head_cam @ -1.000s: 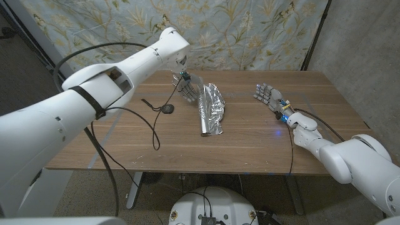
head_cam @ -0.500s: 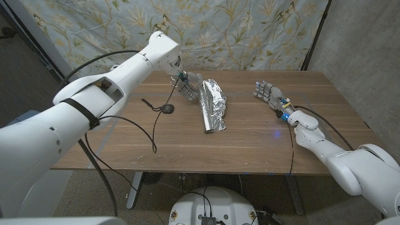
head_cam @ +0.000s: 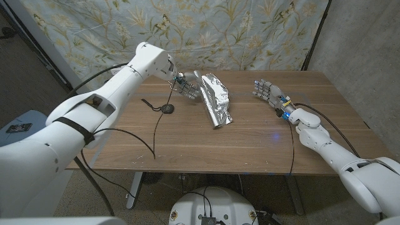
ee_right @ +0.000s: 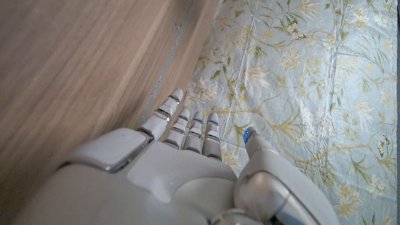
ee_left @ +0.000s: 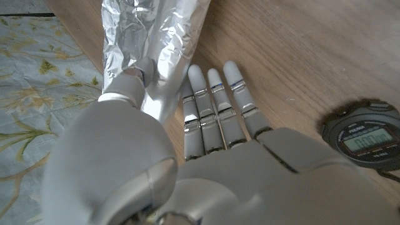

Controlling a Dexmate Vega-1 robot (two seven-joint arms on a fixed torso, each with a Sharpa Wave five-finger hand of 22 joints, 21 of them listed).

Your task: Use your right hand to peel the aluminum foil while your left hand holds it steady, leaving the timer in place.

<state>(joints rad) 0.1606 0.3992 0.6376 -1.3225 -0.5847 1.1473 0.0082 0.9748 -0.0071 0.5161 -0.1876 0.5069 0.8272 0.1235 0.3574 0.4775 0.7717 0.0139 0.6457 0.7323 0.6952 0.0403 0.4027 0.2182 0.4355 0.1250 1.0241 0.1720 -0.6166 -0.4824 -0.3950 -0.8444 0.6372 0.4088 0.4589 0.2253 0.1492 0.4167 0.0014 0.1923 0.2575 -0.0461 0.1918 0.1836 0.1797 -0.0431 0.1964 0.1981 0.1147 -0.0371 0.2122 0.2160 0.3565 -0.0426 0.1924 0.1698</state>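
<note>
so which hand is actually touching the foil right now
The left hand: its thumb rests on the crinkled aluminum foil. The right hand stands apart with fingers open, holding nothing.

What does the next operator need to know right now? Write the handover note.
Left hand: at the foil's far left edge, thumb on it in the left wrist view, other fingers straight above the table; a touch, not a grip.
Right hand: open, holding nothing, off to the right and apart from the foil.
Foil: crumpled, at the table's middle, far half.
Timer: on the table left of the foil, cord attached, untouched.
Done: left hand reached the foil.
Left: steady it firmly, bring the right hand over, peel.
</note>
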